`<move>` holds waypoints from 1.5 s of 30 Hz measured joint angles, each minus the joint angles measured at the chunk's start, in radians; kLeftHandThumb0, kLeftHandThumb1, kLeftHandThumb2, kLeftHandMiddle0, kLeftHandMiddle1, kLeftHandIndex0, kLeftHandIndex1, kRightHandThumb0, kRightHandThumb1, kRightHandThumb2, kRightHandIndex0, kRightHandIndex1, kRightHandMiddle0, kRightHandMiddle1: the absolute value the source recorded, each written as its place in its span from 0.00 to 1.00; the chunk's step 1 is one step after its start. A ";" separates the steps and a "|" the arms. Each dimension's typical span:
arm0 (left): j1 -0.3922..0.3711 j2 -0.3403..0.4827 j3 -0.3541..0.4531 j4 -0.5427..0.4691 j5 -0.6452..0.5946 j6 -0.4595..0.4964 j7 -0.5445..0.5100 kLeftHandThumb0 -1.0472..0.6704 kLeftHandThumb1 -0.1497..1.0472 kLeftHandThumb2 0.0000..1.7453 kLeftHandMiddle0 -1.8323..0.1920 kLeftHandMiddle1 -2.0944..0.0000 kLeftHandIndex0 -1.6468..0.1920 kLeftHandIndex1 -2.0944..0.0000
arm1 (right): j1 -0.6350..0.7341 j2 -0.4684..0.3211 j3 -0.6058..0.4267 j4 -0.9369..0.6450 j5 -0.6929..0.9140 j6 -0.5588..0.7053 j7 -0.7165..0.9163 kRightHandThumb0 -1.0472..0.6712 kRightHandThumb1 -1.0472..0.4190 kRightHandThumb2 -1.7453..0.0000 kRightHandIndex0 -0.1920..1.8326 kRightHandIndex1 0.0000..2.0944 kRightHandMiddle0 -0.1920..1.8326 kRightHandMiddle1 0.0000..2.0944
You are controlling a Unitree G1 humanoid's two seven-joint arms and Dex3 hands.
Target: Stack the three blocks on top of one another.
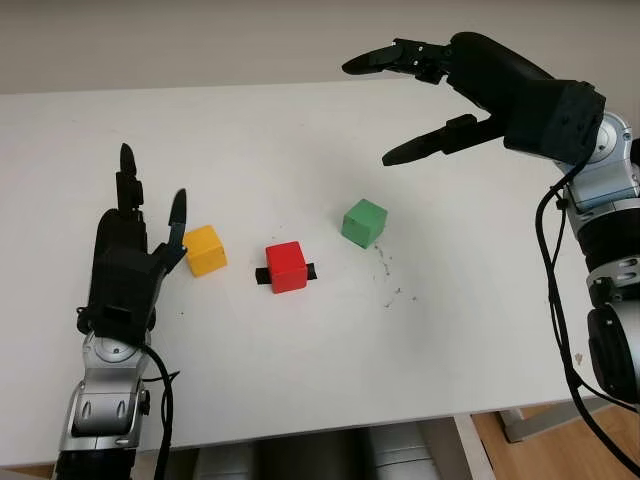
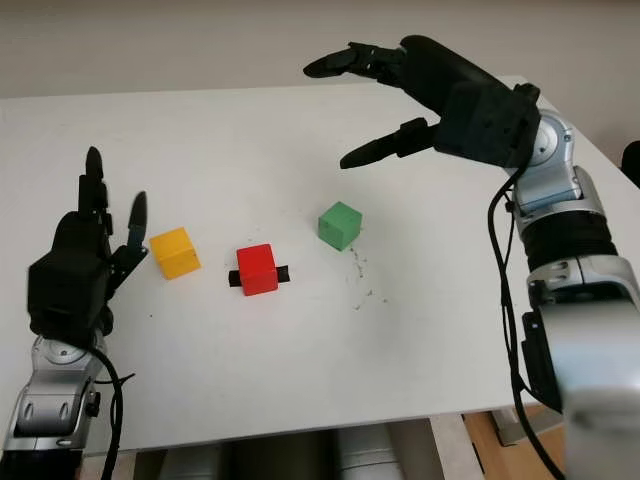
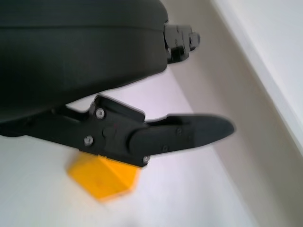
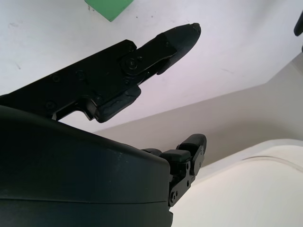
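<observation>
three blocks in a row on the table: left block, middle block, right block slightly farther back; none touching. left hand just left of the left block; right hand raised behind and right of the right block.

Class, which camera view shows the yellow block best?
Either eye view: the yellow block shows whole, beside the open left hand. In the left wrist view it is partly hidden behind a finger.

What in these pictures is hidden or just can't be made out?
- Black piece under the red block: the block covers its middle, so what it is stays unclear.
- Yellow block, left wrist view: the left hand covers its top.
- Green block, right wrist view: cut off by the picture edge.
</observation>
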 measured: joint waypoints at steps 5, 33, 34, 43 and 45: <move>0.000 0.128 -0.022 -0.002 0.142 0.046 -0.070 0.19 1.00 0.05 0.90 0.99 0.86 0.96 | 0.021 0.051 -0.061 -0.014 0.137 0.091 0.036 0.18 0.06 0.95 0.10 0.00 0.14 0.05; -0.076 0.400 -0.165 0.108 0.170 0.096 -0.593 0.05 0.91 0.03 0.96 0.98 0.92 0.98 | 0.125 0.204 -0.176 -0.127 0.324 0.397 -0.017 0.16 0.00 0.70 0.00 0.00 0.00 0.00; -0.082 0.392 -0.164 0.117 0.146 0.092 -0.593 0.05 0.91 0.03 0.97 0.98 0.92 0.98 | 0.128 0.207 -0.176 -0.131 0.324 0.403 -0.019 0.16 0.00 0.71 0.00 0.00 0.00 0.00; -0.110 0.333 -0.150 0.216 0.052 0.027 -0.469 0.04 0.94 0.04 0.98 0.98 0.91 0.97 | 0.151 0.217 -0.176 -0.166 0.320 0.418 -0.037 0.16 0.00 0.71 0.00 0.00 0.00 0.00; -0.110 0.325 -0.149 0.222 0.039 0.022 -0.459 0.04 0.94 0.03 0.98 0.98 0.91 0.97 | 0.153 0.218 -0.176 -0.167 0.319 0.419 -0.040 0.16 0.00 0.71 0.00 0.00 0.00 0.00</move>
